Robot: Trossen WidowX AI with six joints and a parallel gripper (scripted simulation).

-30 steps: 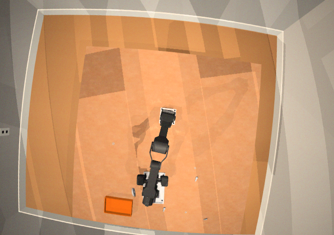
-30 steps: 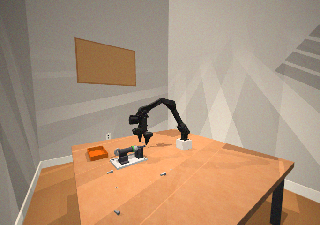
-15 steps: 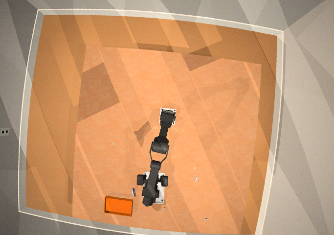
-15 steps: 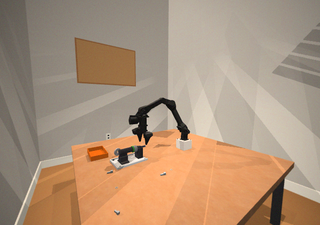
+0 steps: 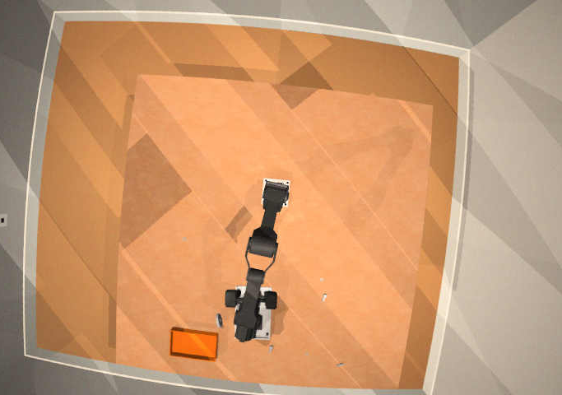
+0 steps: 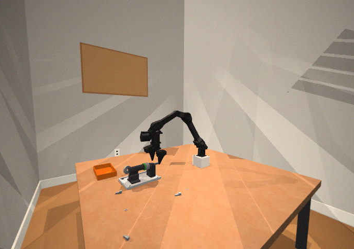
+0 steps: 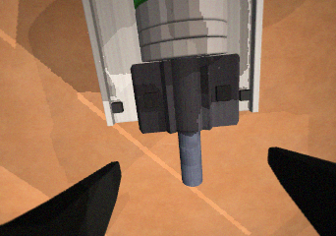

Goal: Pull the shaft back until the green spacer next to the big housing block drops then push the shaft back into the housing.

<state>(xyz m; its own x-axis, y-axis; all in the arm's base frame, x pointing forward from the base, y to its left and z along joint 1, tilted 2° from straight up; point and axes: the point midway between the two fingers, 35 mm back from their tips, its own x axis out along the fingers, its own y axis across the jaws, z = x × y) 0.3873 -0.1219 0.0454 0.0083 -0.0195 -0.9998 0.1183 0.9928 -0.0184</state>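
Note:
The shaft pokes out of the smaller black support block toward the arm. The green spacer sits around the shaft line, against the big black housing block; only its edge shows in the wrist view. Grey spacers lie between the green one and the support block. All stand over the white baseplate. My gripper is open and empty, its fingertips on either side of the shaft's free end in the wrist view, touching nothing visible.
An orange tray stands beside the fixture, with a grey disc on edge between them. Bolts and small nuts lie scattered on the table. The arm's white base stands beyond the shaft end.

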